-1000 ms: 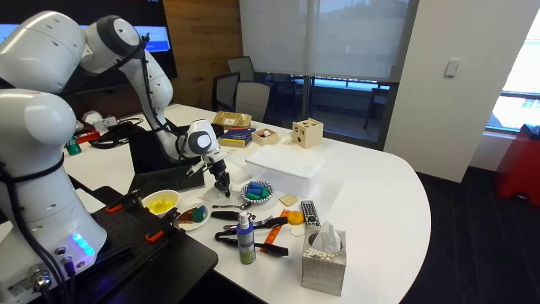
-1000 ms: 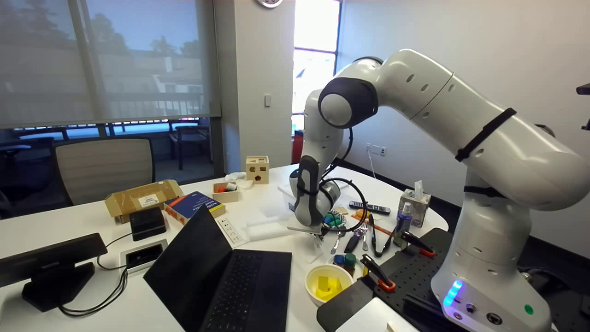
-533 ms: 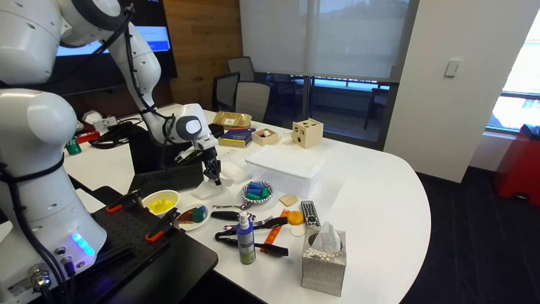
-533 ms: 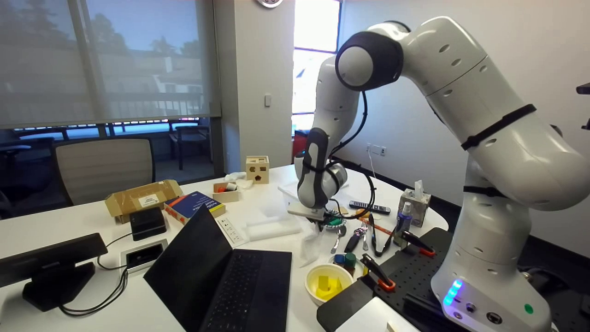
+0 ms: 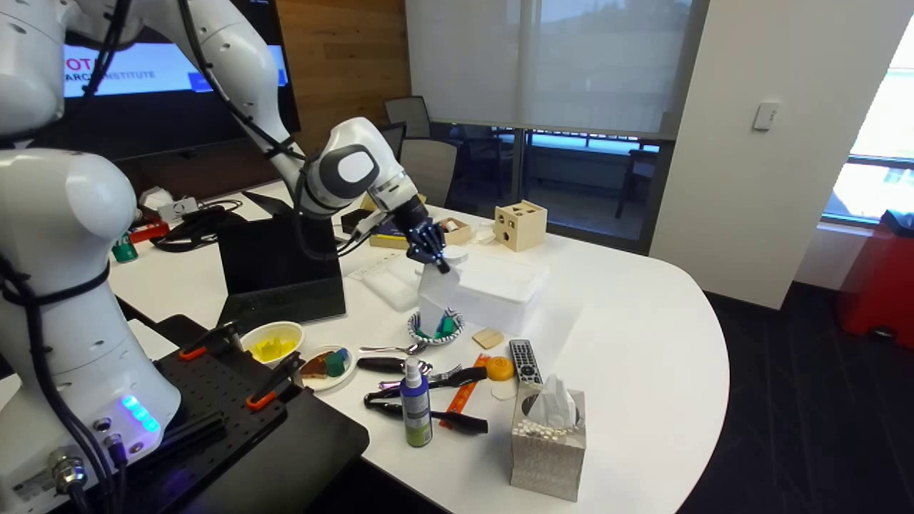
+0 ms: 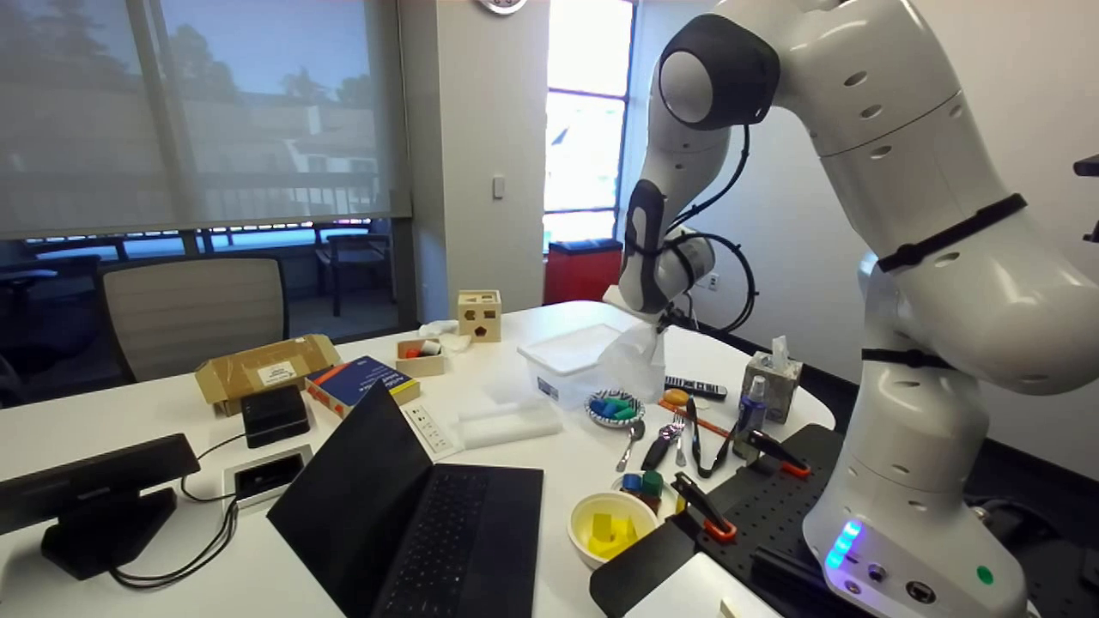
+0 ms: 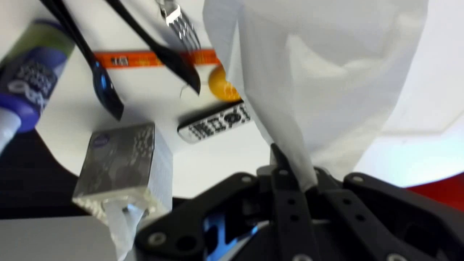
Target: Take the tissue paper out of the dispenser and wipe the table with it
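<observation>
My gripper is shut on a white tissue paper and holds it up above the table. The tissue hangs down in front of the lidded white box and over the patterned bowl. In an exterior view it hangs from the gripper as a thin sheet. In the wrist view the tissue fills the upper right and is pinched between the fingers. The grey dispenser stands upright near the table's front edge, with another tissue sticking out of its slot. It also shows in the wrist view.
Below the gripper are the lidded white box and the patterned bowl. A spray bottle, tongs, a remote and cutlery lie toward the front. A laptop and a yellow-filled bowl stand nearby.
My gripper first slid the tissue slightly toward the laptop on the table, then rose and moved away from the laptop. The tissue now hangs in the air by the white box.
</observation>
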`<state>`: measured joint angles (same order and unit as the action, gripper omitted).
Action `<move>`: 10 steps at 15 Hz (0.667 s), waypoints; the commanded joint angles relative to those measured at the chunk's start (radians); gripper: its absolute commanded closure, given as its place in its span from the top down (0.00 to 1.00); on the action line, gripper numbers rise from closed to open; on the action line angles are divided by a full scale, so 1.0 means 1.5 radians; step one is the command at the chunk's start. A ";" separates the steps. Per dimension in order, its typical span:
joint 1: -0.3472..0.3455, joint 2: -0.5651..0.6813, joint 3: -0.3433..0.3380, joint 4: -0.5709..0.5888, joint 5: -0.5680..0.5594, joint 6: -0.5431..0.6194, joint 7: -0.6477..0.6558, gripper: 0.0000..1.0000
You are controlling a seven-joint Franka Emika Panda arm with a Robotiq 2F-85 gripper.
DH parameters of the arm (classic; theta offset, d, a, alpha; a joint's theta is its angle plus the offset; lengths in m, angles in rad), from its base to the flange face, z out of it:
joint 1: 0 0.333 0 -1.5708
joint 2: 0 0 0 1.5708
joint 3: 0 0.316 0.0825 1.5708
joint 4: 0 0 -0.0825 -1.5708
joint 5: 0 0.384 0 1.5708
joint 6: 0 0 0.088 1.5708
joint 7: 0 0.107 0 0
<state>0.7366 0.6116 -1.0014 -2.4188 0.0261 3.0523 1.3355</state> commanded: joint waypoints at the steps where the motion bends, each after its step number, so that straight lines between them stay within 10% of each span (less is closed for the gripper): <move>1: -0.024 0.028 -0.111 0.012 0.040 0.026 -0.024 0.00; 10: -0.292 0.246 -0.098 0.204 0.187 -0.014 0.035 0.00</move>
<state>0.3702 0.8119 -1.1842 -2.2348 0.2380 3.0755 1.3033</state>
